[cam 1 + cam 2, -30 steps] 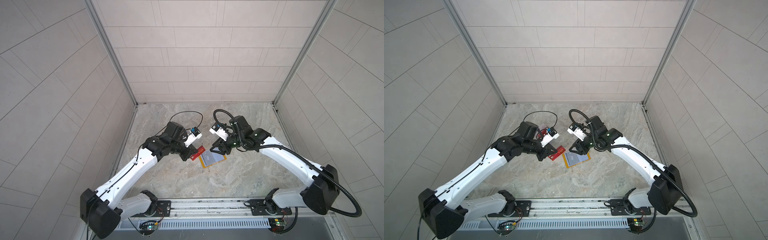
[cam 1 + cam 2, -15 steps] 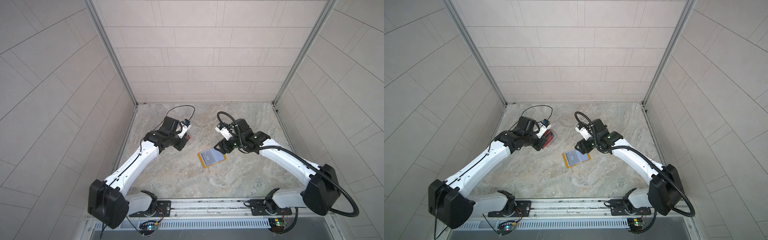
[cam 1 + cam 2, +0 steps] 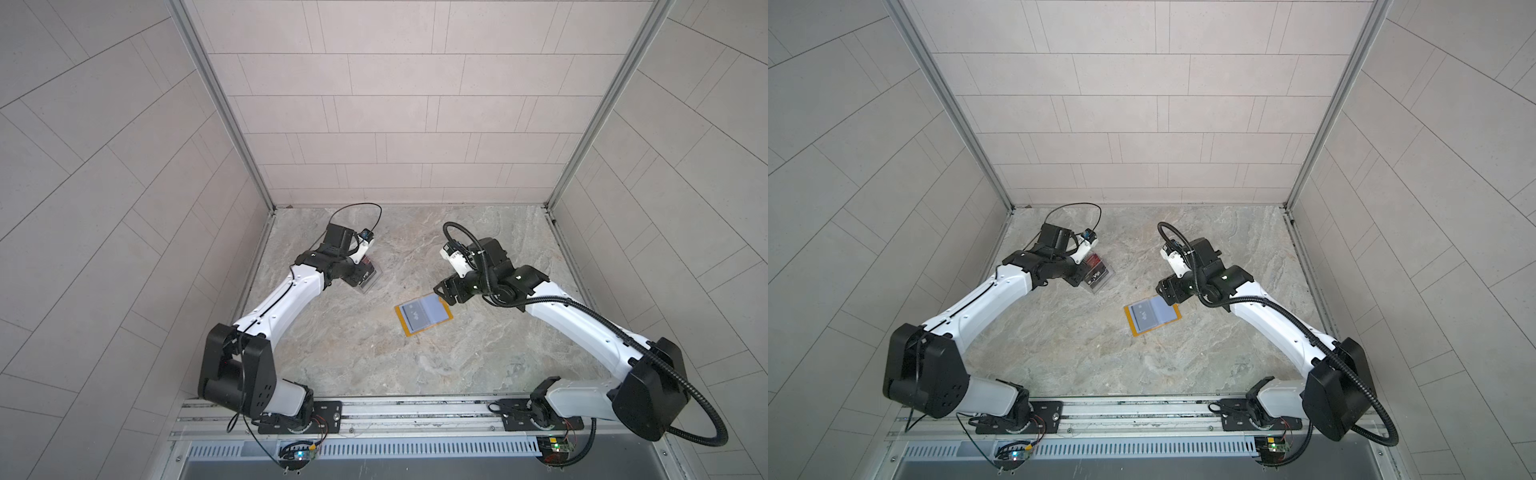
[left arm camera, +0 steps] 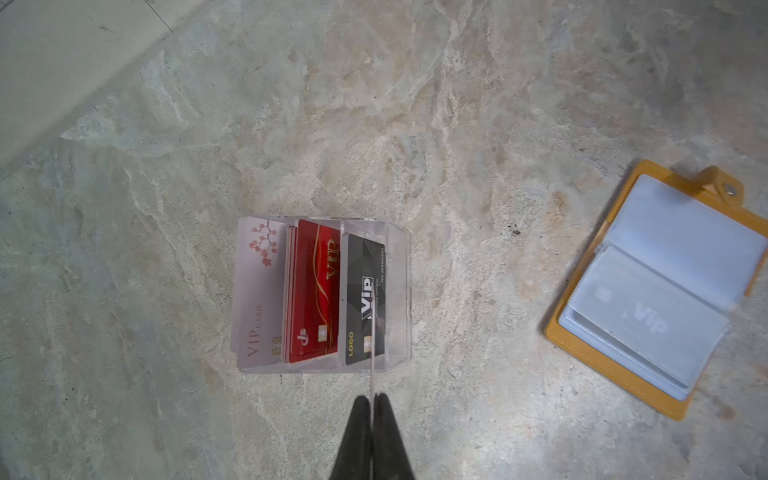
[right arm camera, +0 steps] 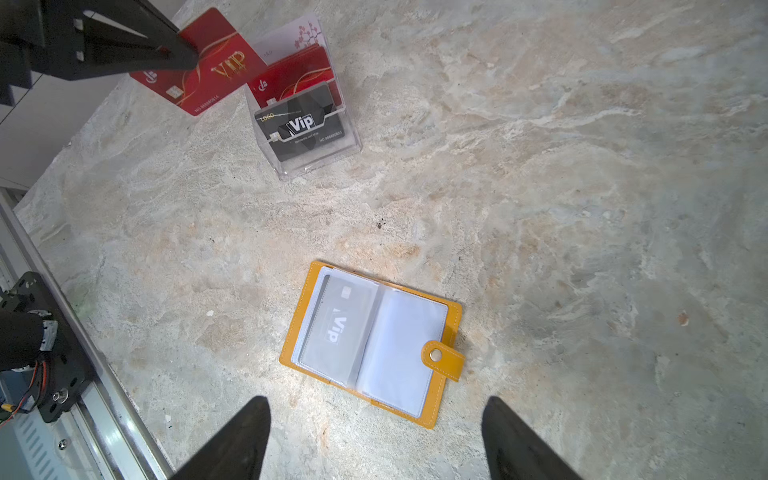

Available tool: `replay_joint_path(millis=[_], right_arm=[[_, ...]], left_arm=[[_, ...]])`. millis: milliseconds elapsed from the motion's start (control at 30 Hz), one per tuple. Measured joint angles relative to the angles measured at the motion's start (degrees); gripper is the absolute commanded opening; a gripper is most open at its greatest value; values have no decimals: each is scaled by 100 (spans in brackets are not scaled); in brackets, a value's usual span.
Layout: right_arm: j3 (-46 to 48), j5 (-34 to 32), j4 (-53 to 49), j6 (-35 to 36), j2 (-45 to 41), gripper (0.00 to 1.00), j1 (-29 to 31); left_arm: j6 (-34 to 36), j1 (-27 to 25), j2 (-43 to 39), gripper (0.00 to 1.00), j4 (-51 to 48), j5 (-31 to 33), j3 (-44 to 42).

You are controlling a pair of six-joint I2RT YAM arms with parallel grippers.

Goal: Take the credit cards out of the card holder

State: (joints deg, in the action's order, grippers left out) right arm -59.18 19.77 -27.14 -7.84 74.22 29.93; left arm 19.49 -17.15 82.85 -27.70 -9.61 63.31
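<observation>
Holding red card (image 5: 199, 70) near box (image 5: 316, 162): left hand (image 4: 372, 401) clamped on it. Holder (image 5: 403, 349) lies open at worktop (image 3: 374, 365) centre, box at its 10 o'clock in a top view; right hand (image 5: 377, 405) apart above it. Align with red slot, lower, release.

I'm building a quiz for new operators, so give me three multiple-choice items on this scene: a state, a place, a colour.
1. The card holder is: A snapped shut; B lying open; C standing on edge.
2. The whitish blossom card stands: A in the card holder; B lying loose; C in the clear box.
3. The left gripper's card is: A red; B black; C whitish.
1 B: both halves lie flat, inside up. 2 C: it leans at one end of the box. 3 A: it pinches the red card.
</observation>
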Motion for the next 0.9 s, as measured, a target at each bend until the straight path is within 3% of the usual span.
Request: replay_joint_path(millis=[400, 900], right_arm=[[153, -125, -4, -59, -46, 83, -11], [232, -212, 35, -118, -46, 83, -37]], left_arm=[[442, 280, 629, 0, 479, -48, 22], [501, 450, 1172, 0, 951, -114, 140]])
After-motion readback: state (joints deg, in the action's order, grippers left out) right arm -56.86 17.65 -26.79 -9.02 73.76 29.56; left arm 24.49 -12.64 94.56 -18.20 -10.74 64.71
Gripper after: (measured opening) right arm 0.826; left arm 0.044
